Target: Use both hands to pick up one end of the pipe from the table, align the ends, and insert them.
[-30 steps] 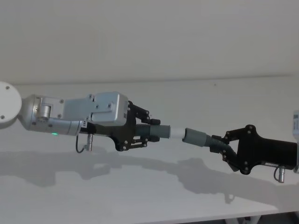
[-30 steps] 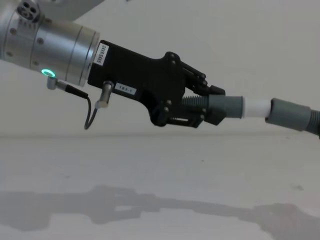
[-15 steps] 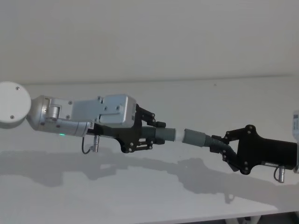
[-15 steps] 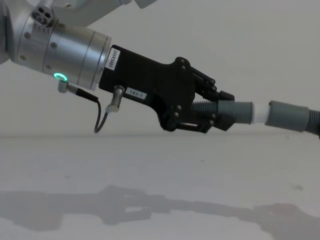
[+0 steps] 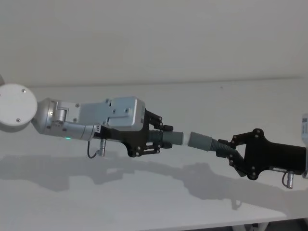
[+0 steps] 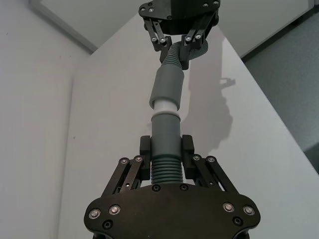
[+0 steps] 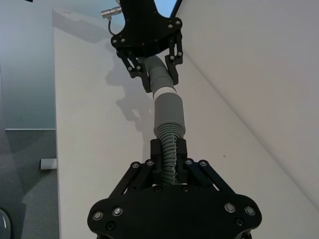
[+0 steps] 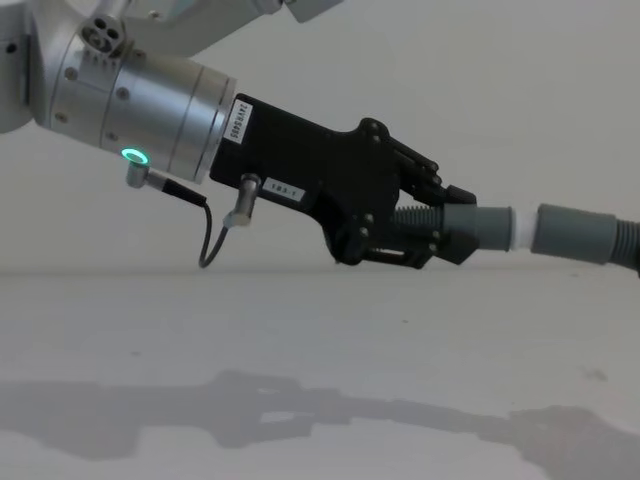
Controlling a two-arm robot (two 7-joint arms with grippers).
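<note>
Both pipe halves held in the air above the table (image 5: pixel 159 202), white tip in the socket mouth.

My left gripper (image 5: pixel 160 138) is clamped on the smooth part of the white-tipped piece (image 5: pixel 169 139); right gripper (image 5: pixel 230 153) is clamped on the socket piece (image 5: pixel 202 142). A short white band shows between them.

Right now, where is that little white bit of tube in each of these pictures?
Head view: white tip at centre, between the two grey pieces.
Chest view: white tip right of centre, ahead of the left hand.
Left wrist view: white tip mid-picture, entering the socket piece.
Right wrist view: white tip in the upper middle.
Shared landmark: the grey socket piece that it enters.
</note>
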